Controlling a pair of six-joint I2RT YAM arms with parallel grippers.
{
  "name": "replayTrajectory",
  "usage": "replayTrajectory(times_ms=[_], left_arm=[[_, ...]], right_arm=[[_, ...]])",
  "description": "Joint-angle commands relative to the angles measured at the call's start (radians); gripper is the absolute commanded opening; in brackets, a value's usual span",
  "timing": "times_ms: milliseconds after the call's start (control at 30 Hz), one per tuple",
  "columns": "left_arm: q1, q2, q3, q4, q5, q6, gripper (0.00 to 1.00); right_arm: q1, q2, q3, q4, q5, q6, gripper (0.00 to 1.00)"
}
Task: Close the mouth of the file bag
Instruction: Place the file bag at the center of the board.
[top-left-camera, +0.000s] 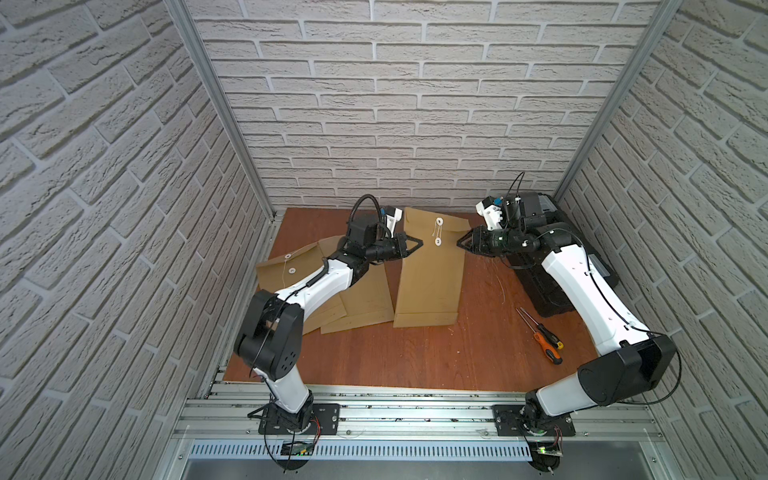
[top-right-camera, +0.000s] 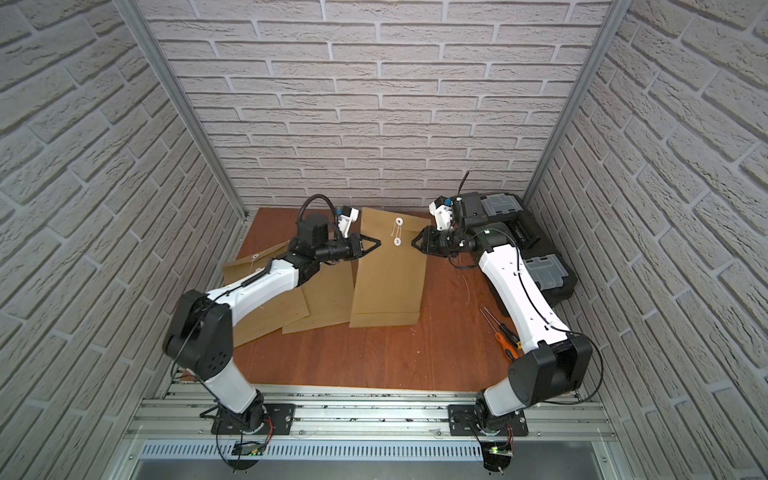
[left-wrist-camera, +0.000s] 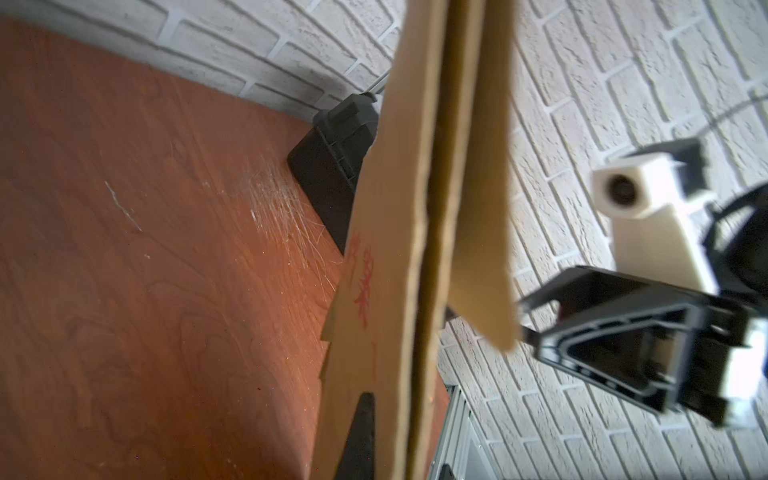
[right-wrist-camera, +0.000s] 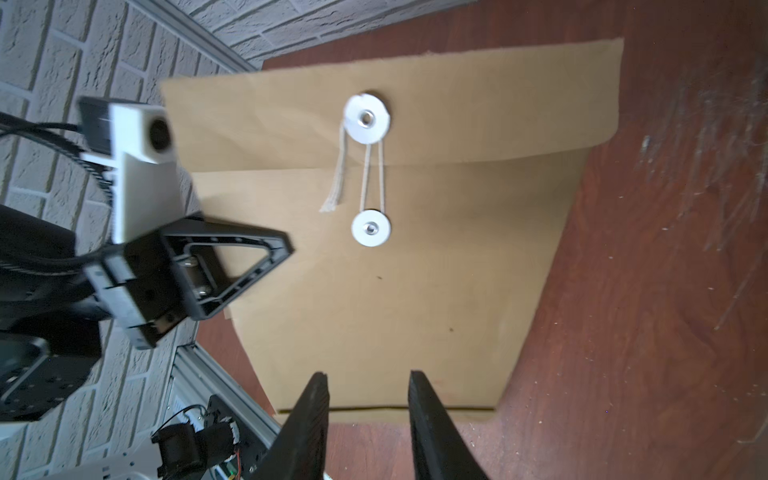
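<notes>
A back wall (top-left-camera: 415, 104) and two side walls (top-left-camera: 83, 187), all papered in a pale grey-white brick pattern, close the space in. Bare metal posts (top-left-camera: 216, 104) run up both back corners where the walls meet. The desk (top-left-camera: 395, 357) is a reddish-brown wood-grain board, with a patch of fine pale scratches (left-wrist-camera: 282, 208) near the back. Along its near edge lie grooved aluminium rails (top-left-camera: 415, 411), then a strip of narrow slots (top-left-camera: 415, 451), then a flat grey metal sheet (top-left-camera: 415, 469). The light is soft and even, with faint shadows.
</notes>
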Motion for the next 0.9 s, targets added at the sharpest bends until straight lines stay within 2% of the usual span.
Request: replayTrajectory(times_ms=[0, 67, 300, 433, 533, 633, 700, 767, 867], left_arm=[[-0.034, 0.113, 0.049, 0.144, -0.107, -0.101, 0.0], [-0.055, 0.197, 0.108, 0.096, -0.141, -0.067, 0.0], [-0.119, 0.534, 0.404, 0.056, -0.124, -0.047, 0.0], [-0.136, 0.655, 0.562, -0.056, -0.123, -0.006, 0.02], [-0.141, 0.7, 0.626, -0.115, -0.124, 0.015, 0.13], [-0.143, 0.714, 0.673, -0.198, -0.113, 0.056, 0.37], [-0.141, 0.705, 0.71, -0.314, -0.123, 0.126, 0.58], [-0.131, 0.678, 0.725, -0.445, -0.167, 0.199, 0.7], [-0.087, 0.576, 0.644, -0.533, -0.24, 0.259, 0.87]], right_arm=[[-0.002, -0.031, 0.005, 0.047, 0.072, -0.004, 0.35], [-0.002, -0.031, 0.009, 0.036, 0.087, -0.019, 0.35], [-0.008, -0.03, 0.005, -0.003, 0.133, -0.064, 0.35], [-0.013, -0.025, -0.008, -0.008, 0.138, -0.073, 0.36], [-0.016, -0.025, -0.022, 0.0, 0.139, -0.071, 0.36], [-0.017, -0.016, -0.03, 0.011, 0.144, -0.059, 0.36], [-0.016, -0.007, -0.04, 0.023, 0.143, -0.033, 0.36], [-0.014, 0.0, -0.05, 0.036, 0.15, -0.005, 0.37], [0.004, 0.005, -0.071, 0.058, 0.191, 0.04, 0.42]])
